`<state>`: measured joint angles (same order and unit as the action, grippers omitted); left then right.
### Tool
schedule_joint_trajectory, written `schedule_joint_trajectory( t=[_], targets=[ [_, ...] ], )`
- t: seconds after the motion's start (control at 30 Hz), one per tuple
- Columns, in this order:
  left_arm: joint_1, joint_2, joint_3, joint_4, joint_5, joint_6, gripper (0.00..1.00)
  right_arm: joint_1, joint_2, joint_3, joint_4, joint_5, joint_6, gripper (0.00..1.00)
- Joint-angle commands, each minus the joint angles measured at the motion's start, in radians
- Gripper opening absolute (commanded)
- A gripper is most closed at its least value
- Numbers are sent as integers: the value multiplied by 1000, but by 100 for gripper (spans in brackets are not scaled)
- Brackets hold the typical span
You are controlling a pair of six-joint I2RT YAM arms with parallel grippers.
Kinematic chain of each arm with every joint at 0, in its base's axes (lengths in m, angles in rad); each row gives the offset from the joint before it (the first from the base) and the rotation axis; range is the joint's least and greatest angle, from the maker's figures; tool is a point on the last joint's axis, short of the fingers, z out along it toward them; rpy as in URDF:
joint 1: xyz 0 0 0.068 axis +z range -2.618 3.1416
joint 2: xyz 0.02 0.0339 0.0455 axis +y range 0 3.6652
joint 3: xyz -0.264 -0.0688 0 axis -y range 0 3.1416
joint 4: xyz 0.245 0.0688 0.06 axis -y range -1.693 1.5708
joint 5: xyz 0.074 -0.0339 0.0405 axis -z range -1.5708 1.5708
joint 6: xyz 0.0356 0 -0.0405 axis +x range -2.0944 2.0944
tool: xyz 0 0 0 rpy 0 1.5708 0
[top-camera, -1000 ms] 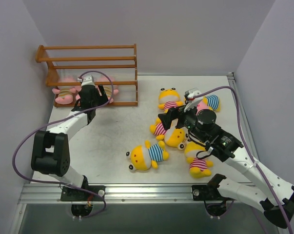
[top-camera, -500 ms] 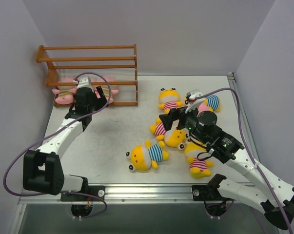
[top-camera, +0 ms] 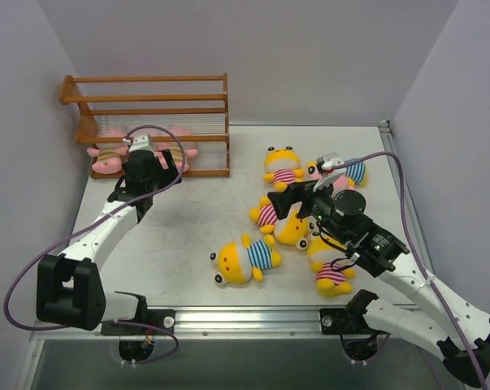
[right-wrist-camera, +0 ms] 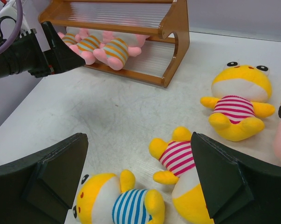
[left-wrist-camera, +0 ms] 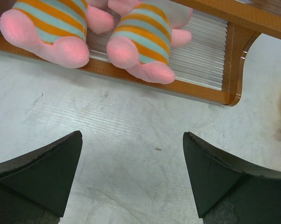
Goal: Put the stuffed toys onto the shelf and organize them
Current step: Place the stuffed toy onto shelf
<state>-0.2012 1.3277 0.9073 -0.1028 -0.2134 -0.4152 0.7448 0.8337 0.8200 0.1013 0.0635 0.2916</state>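
Presently left fingers [left-wrist-camera: 42, 172] released, empty, shelved pink toy [left-wrist-camera: 140, 44] just ahead; right fingers [right-wrist-camera: 224, 182] released, should straddle pink-striped yellow toy [right-wrist-camera: 177, 157] squarely before clenching.

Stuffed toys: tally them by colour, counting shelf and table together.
pink toys: 4
yellow toys in pink stripes: 3
yellow toys in blue stripes: 2
Total: 9
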Motion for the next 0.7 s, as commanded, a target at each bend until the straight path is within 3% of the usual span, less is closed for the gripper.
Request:
schedule_joint_trajectory(
  t=[0.0, 0.33, 0.67],
  targets=[
    [-3, -18, 19, 20, -18, -10, 97, -5, -18, -15, 64, 19, 12, 98],
    [-3, 15, -41, 178, -26, -57, 92, -7, -12, -35, 120, -30, -5, 98],
    [-1, 17, -61, 212, -23, -74, 92, -7, 8, -30, 152, -54, -20, 98]
  ],
)
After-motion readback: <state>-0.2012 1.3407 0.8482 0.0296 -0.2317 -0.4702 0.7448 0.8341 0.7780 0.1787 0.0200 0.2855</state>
